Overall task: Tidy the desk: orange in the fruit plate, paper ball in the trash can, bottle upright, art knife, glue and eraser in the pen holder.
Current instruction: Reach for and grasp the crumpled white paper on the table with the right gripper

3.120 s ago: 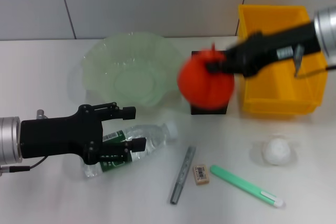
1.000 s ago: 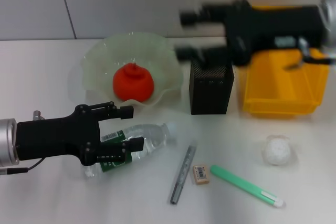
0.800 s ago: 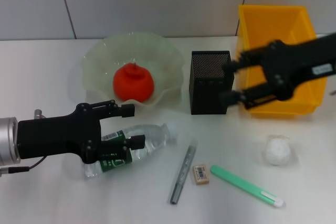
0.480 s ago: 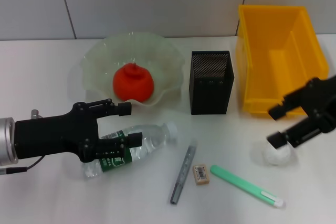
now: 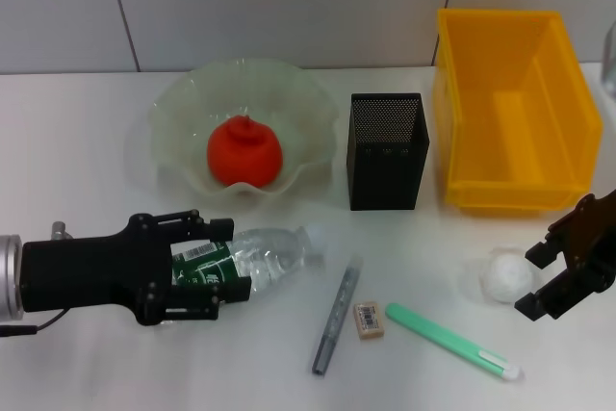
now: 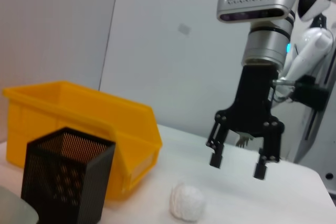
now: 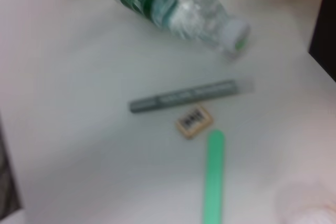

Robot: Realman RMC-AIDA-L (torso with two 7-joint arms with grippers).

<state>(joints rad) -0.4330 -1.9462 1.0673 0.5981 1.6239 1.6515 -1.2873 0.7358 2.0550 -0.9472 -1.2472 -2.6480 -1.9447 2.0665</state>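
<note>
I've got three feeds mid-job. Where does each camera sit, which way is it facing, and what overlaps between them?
Head view: on the robot's head, looking forward and down at the desk; left tool straddles the lying bottle, right tool beside the paper ball.
Left wrist view: low, looking across at pen holder, trash can, and the open right tool.
Right wrist view: looking down on art knife, eraser, glue; left tool's tips show at top left.
Shared: paper ball, head and left wrist views.

Both arms ended in matte black claws of linked bars with small screw heads at the joints. The left gripper (image 5: 217, 267) sat on a silver metal cuff with a thin black cable trailing behind. The right gripper (image 6: 237, 164) hung from a ribbed silver collar above a black housing.
</note>
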